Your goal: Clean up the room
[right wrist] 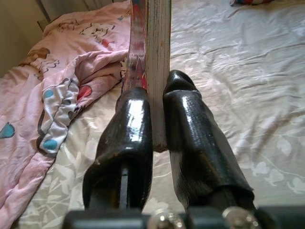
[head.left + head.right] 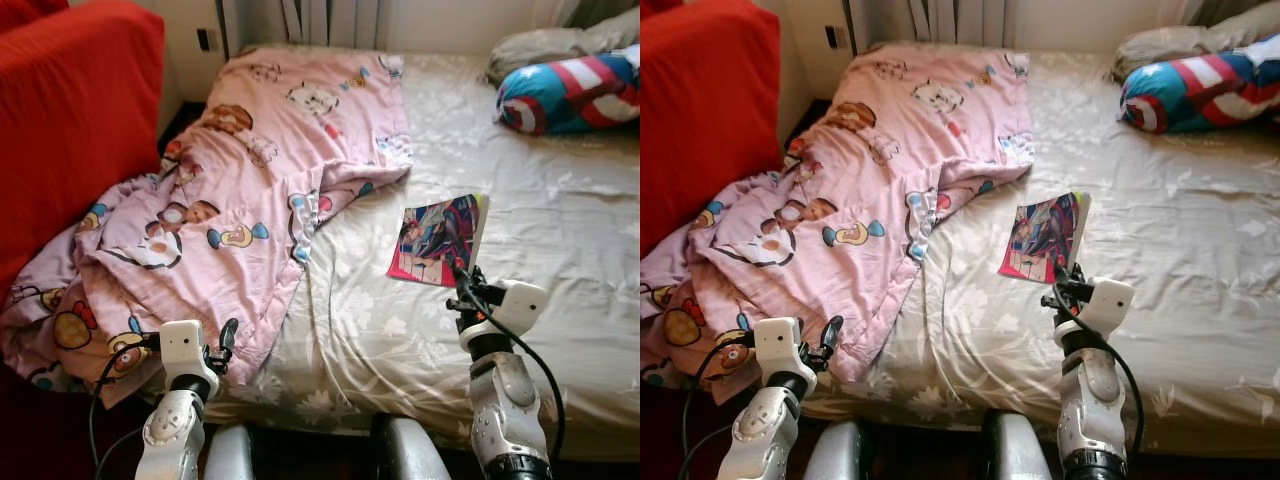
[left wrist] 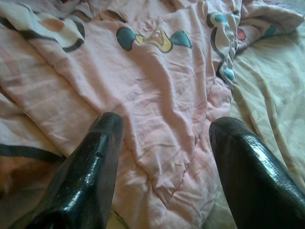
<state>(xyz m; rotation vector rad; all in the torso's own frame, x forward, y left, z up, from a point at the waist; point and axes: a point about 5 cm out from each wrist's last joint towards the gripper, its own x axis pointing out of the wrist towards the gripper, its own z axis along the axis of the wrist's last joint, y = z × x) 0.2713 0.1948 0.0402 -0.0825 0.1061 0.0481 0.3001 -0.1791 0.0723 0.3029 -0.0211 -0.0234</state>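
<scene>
Pinched between the right end effector (image 1: 157,124) fingers, thin colourful-covered book (image 2: 440,238) stands lifted for removal; left end effector (image 3: 164,157) gapes wide over pink cartoon-print quilt (image 2: 230,200).

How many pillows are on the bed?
2. A red, white and blue bolster pillow lies at the bed's far right corner, and a beige pillow sits just behind it. The pink blanket could hide more.

Bed (image 2: 560,250) with quilt (image 2: 230,200), pillows (image 2: 570,90)

Silver arms, white wrist housings, black cables, glossy black end effector fingers (image 1: 128,138)
</scene>
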